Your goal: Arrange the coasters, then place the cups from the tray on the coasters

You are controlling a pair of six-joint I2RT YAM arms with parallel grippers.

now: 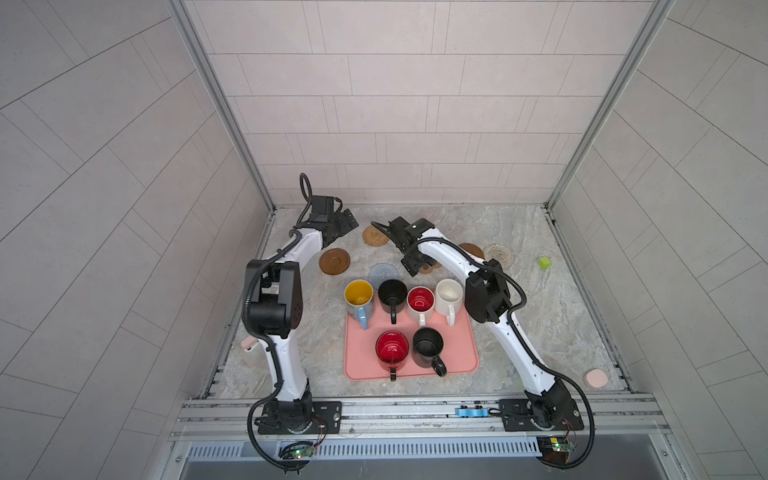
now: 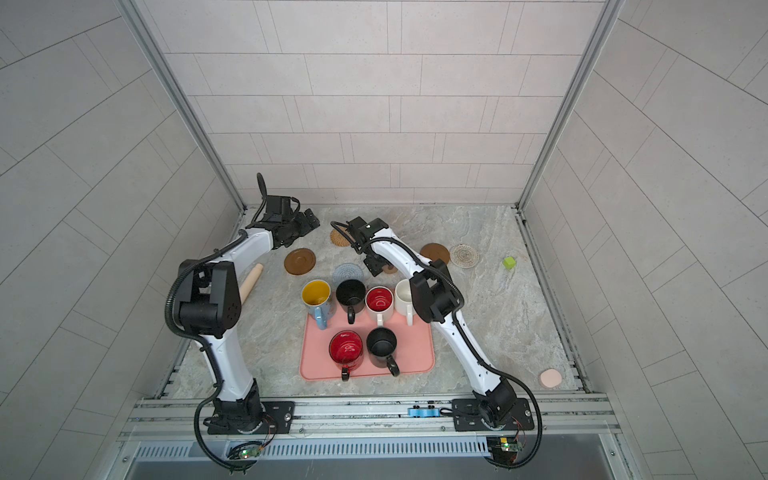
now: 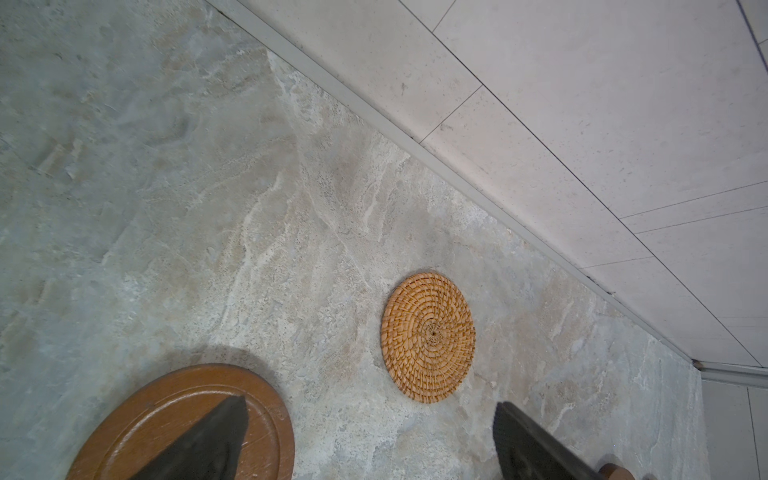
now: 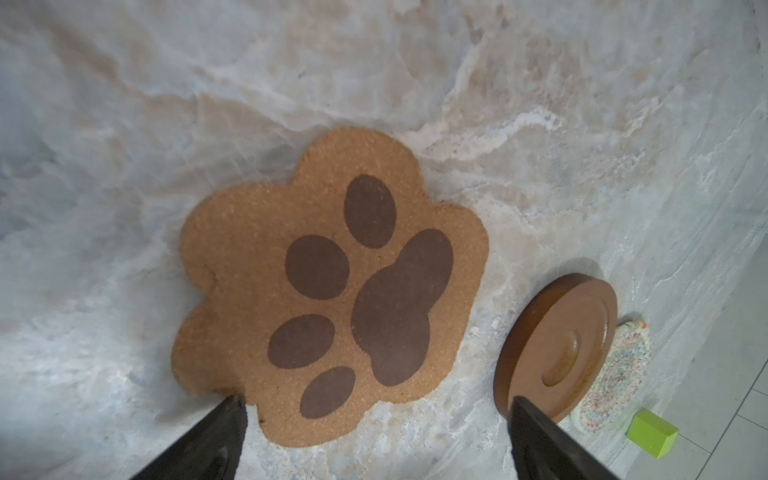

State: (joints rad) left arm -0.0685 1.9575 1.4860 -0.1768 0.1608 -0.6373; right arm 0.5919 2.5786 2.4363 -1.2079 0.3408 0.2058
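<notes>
On the marbled tabletop [image 1: 540, 316] a pink tray [image 1: 457, 353] is set; behind it are laid a brown disc [image 1: 334, 261], a rattan round [image 1: 374, 236], a grey-blue crochet round [image 1: 382, 272], a paw-shaped mat [image 4: 249, 232], a second brown disc [image 2: 434, 252] and a whitish crochet round [image 1: 498, 254]; a green block [image 1: 544, 262] and a pink puck [image 1: 595, 378] are seen rightward.

Both top views look down from high above the near edge of the surface [image 1: 561, 299], sharing it whole — wrist views sit close, angled downward.

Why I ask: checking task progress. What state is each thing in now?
left gripper: open, empty
right gripper: open, empty
pink tray: flat on table
mugs: six, upright on it
rattan coaster: flat, bare
paw coaster: flat, bare
wooden coasters: flat, bare
crochet coasters: flat, bare
</notes>
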